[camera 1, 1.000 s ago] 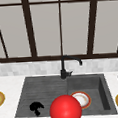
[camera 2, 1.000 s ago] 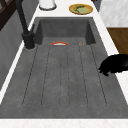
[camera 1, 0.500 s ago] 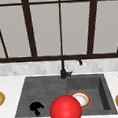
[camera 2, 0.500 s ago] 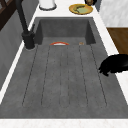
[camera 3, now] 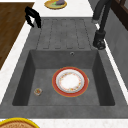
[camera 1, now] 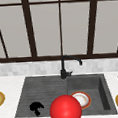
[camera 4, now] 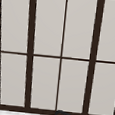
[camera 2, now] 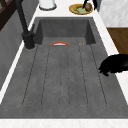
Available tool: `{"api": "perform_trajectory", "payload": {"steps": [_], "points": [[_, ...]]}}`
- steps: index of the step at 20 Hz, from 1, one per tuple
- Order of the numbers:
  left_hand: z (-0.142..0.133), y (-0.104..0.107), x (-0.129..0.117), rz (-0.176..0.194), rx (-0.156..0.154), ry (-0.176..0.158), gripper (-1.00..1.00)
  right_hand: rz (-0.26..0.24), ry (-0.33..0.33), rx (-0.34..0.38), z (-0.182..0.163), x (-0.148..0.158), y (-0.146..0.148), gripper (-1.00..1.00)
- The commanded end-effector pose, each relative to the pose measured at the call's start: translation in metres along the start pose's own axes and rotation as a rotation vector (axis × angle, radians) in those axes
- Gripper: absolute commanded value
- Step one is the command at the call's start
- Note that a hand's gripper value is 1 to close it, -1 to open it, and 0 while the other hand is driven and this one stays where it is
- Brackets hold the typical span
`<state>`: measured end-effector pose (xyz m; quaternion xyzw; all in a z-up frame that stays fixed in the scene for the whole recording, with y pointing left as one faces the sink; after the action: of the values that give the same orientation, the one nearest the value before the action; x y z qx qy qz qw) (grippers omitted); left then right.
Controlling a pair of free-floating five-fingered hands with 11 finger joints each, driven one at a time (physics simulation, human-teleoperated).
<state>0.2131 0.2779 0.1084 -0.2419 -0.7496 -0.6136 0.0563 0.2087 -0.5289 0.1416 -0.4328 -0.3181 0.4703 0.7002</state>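
Black and human-like, the left hand hovers over the near left corner of the grey sink's ribbed drainboard, its fingers curled downward and holding nothing. To its right, a red-rimmed white plate lies flat on the floor of the sink basin, well apart from the hand. A red ball sits near the front edge, overlapping the plate in the front view. A black faucet stands at the far side, before a dark-framed window.
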Motion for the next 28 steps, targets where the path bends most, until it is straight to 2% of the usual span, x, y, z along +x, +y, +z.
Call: {"api": "perform_trajectory", "payload": {"steps": [1, 3, 4, 9, 11, 15, 17, 19, 28], "points": [[0.0, 0.0, 0.0, 0.0, 0.0, 0.0, 0.0, -0.011, -0.006, -0.034, 0.008, -0.007, -0.024, -1.0], [0.0, 0.0, 0.0, 0.0, 0.0, 0.0, 0.0, -0.001, -0.007, 0.003, 0.015, -0.008, -0.033, -1.0], [0.0, 0.0, 0.0, 0.0, 0.0, 0.0, 0.0, 0.013, -0.027, 0.021, 0.02, -0.01, -0.041, -1.0], [0.0, 0.0, 0.0, 0.0, 0.0, 0.0, 0.0, 0.045, -0.008, 0.04, 0.033, -0.007, -0.075, -1.0], [0.0, 0.0, 0.0, 0.0, 0.0, 0.0, 0.0, 0.053, -0.03, 0.06, 0.036, 0.003, -0.08, -1.0], [0.0, 0.0, 0.0, 0.0, 0.0, 0.0, 0.0, 0.067, -0.029, 0.023, 0.037, 0.024, -0.078, -1.0], [0.0, 0.0, 0.0, 0.0, 0.0, 0.0, 0.0, 0.084, -0.035, 0.035, 0.037, 0.031, -0.079, -1.0], [0.0, 0.0, 0.0, 0.0, 0.0, 0.0, 0.0, 0.072, 0.0, 0.024, 0.033, 0.051, -0.077, -1.0], [0.0, 0.0, 0.0, 0.0, 0.0, 0.0, 0.0, 0.108, -0.043, -0.005, 0.054, 0.098, -0.044, -1.0]]}}
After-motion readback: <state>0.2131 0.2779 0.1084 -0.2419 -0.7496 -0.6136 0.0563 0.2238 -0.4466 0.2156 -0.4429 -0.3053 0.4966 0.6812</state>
